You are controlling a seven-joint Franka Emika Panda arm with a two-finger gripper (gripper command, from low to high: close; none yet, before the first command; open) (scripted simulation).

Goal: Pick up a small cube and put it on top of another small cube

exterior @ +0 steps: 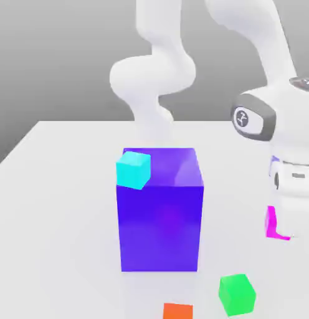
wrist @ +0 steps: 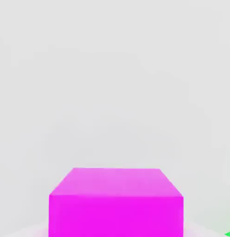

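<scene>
Grasping stage of a two-cube stacking task. The end effector (exterior: 286, 224) of the white robot arm (exterior: 288, 118) is low over the pale, smooth table (exterior: 63, 205), its jaws closed on the small, bright magenta cube (exterior: 271, 223), at the exterior view's right; in the hand view the cube's upper face and one side face are exposed. The grasp thus appears complete, whereas lifting, carrying, placing and release remain; whether the cube touches the table or is slightly raised cannot be told. Stacking is not yet achieved. The support cube is not named by colour: candidates are the small green cube (exterior: 237, 295), tilted in outline and nearer the viewer, and the small cyan cube (exterior: 133, 170), which overlaps an upper corner of the large blue-purple block (exterior: 160, 227); whether it rests upon that block is uncertain. An orange-red piece (exterior: 178, 311) is cut off by the exterior view's lower edge. Containers: none take part, the block being a solid body rather than a receptacle, and the cubes lying uncontained.
</scene>
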